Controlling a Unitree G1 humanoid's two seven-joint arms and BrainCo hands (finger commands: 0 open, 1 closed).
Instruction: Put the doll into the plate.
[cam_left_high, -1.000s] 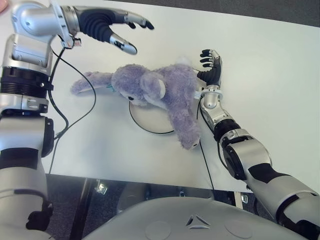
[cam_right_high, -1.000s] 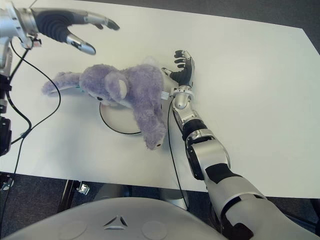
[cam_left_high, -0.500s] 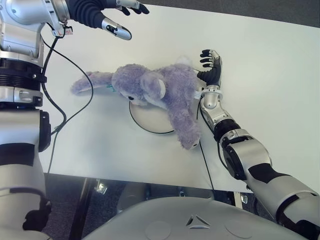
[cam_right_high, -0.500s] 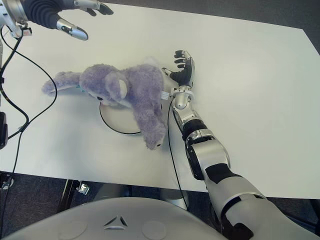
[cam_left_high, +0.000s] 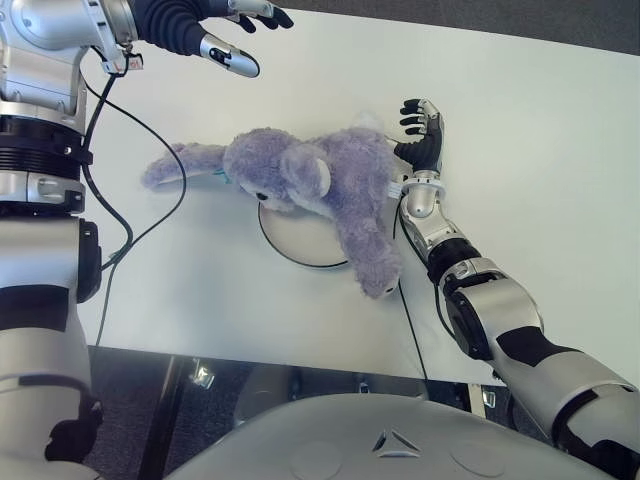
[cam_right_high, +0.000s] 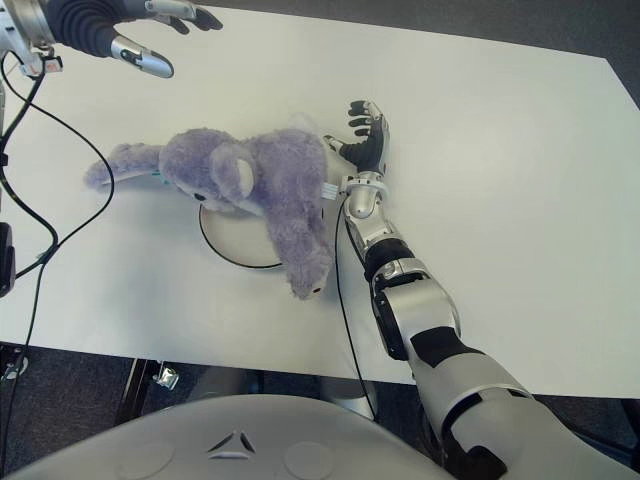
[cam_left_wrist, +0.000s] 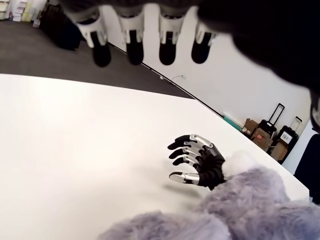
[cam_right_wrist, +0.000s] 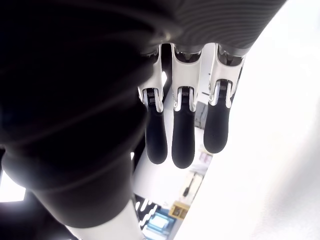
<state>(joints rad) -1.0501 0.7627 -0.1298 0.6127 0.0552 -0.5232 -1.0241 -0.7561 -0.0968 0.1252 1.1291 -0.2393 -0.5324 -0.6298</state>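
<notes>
The white surface (cam_left_high: 520, 130) carries a round white plate (cam_left_high: 300, 240), and the light purple plush doll (cam_left_high: 320, 180) sprawls across that plate: head and body cover its far half, one long limb trails off past the plate toward the robot's left, and a leg hangs over the plate's near-right rim onto the surface. Neither hand holds it. The left hand (cam_left_high: 215, 30) hovers above and beyond the doll with fingers spread and empty; the right hand (cam_left_high: 422, 130) shows just beside the doll's body, on the plate's right, fingers loosely open. The doll looks light, soft and floppy, so limbs would likely dangle and drag if lifted by one end. The thick torso over the plate seems the best place to grip; the fur should give good friction
</notes>
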